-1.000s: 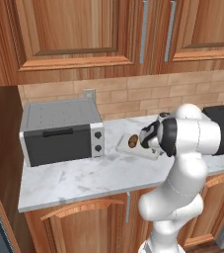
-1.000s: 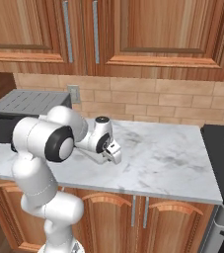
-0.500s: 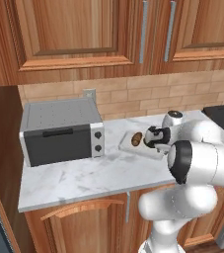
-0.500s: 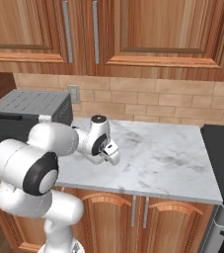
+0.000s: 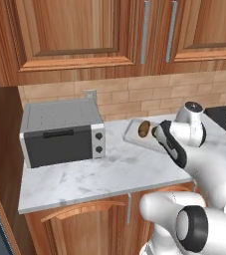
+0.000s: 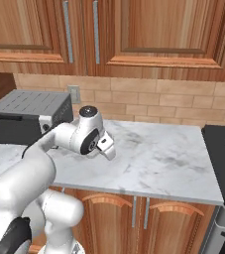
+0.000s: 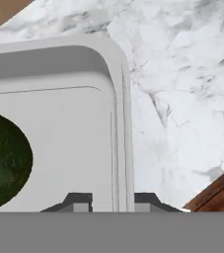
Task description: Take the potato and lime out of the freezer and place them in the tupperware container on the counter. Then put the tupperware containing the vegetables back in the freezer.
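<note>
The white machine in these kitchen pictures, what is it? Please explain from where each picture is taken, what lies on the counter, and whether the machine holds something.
It is a white robot arm with a two-finger gripper at its end. Two pictures come from cameras on its base, behind it to the left and to the right, looking forward over the counter. The third comes from a camera on the hand and looks along the gripper. On the counter stands a grey toaster oven, and the gripper holds a shallow whitish tupperware container above the counter. In the container lie the potato and the dark green lime. The two finger tips stand on either side of the container's rim. They pinch it.
</note>
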{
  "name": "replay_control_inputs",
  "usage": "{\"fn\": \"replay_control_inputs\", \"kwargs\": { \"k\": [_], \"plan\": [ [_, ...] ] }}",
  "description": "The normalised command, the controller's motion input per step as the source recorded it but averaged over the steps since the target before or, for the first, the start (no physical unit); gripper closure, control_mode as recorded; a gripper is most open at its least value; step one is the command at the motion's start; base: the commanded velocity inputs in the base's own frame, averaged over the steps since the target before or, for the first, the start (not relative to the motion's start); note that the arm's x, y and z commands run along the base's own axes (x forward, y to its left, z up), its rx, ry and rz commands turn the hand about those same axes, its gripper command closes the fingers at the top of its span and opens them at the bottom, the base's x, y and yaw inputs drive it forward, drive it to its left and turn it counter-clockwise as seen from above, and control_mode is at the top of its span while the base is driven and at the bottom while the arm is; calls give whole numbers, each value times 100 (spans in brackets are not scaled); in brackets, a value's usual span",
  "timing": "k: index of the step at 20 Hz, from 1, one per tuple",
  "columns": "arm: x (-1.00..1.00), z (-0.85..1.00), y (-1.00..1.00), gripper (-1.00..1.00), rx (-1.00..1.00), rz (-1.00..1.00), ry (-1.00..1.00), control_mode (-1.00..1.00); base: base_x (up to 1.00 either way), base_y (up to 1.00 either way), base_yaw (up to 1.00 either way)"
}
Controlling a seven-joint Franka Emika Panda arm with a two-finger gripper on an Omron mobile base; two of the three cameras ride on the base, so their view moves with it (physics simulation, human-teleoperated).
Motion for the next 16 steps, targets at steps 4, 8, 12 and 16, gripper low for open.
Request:
{"fn": "replay_control_inputs", "kwargs": {
  "k": [4,8,12,16],
  "plan": [
    [-67,100,0,100,-1,3,0,-100,0,0,0],
    [-72,100,0,100,-4,6,0,-100,0,0,0],
    [-53,100,2,100,-8,11,0,-100,0,0,0],
    [-51,94,6,100,-11,13,0,-100,0,0,0]
  ]
}}
